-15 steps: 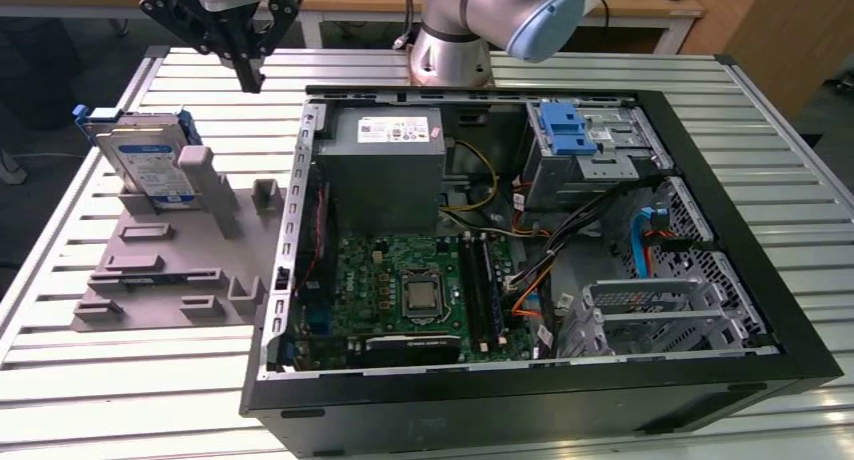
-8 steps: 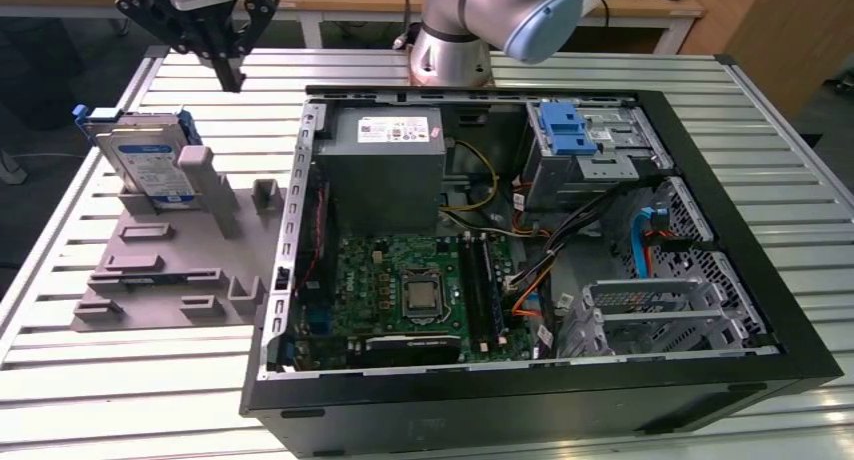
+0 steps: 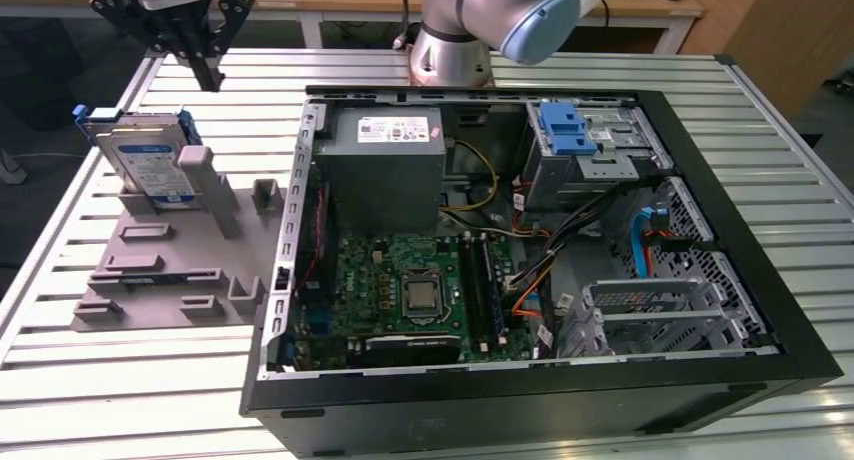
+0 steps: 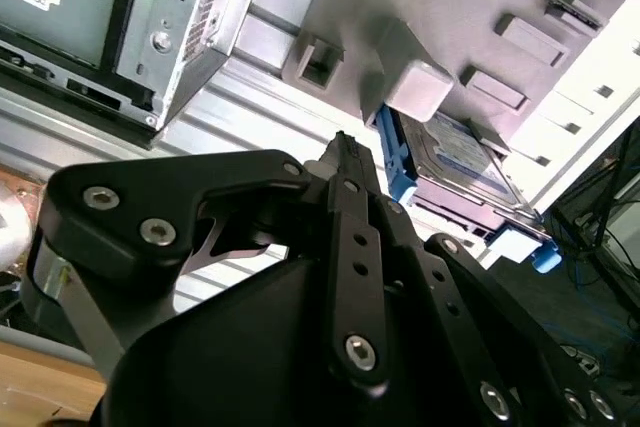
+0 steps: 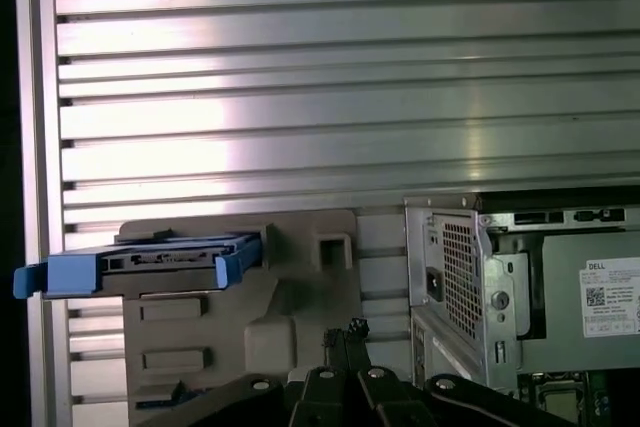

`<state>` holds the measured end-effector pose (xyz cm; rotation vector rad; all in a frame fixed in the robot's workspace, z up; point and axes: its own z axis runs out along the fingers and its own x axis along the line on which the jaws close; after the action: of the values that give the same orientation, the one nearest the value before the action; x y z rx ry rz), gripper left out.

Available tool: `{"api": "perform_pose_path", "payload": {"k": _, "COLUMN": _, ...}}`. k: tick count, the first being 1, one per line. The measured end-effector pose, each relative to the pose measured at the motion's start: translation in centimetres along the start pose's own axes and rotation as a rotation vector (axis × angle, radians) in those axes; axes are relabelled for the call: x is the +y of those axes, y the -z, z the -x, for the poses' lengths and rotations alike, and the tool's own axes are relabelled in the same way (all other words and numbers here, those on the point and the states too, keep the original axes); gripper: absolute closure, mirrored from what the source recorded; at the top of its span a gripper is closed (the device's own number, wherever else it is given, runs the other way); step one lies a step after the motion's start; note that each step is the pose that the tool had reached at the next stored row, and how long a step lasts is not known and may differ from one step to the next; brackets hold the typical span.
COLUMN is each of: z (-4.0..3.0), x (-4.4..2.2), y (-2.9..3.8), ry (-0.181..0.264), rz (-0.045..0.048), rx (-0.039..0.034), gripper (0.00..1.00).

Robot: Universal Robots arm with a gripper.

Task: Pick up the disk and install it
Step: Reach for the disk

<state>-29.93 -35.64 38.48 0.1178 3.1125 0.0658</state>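
Disk (image 3: 144, 160) propped in the grey rack (image 3: 160, 300), upper left of the exterior view
Long axis runs up-down the frame, label face tilted upward; end effector (image 3: 210, 80) hangs above its far end, apart, fingers clenched on nothing.

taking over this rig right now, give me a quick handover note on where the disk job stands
End effector: fingers shut, holding nothing. It hangs above the far end of the disk without touching it.
Disk: stands on edge in the grey holder on the slatted table, at the exterior view's left of the open computer case. Its blue carrier frame shows in the first wrist view.
Done: nothing visible; the disk sits in the holder.
Left: the disk is not yet gripped or lifted, and not yet installed in the case.
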Motion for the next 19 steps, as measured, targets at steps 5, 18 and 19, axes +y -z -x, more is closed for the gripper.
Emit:
{"api": "perform_pose_path", "payload": {"k": 5, "z": -0.94, "x": 0.04, "y": -0.08, "ry": 0.0, "rz": -0.0001, "rx": 0.0002, "gripper": 0.89}}
{"api": "perform_pose_path", "payload": {"k": 18, "z": -2.25, "x": -0.06, "y": -0.15, "ry": 0.0, "rz": -0.0002, "rx": 0.0004, "gripper": 0.89}}
{"api": "perform_pose_path", "payload": {"k": 19, "z": -2.41, "x": -0.07, "y": -0.18, "ry": 0.0, "rz": -0.0002, "rx": 0.0005, "gripper": 0.89}}
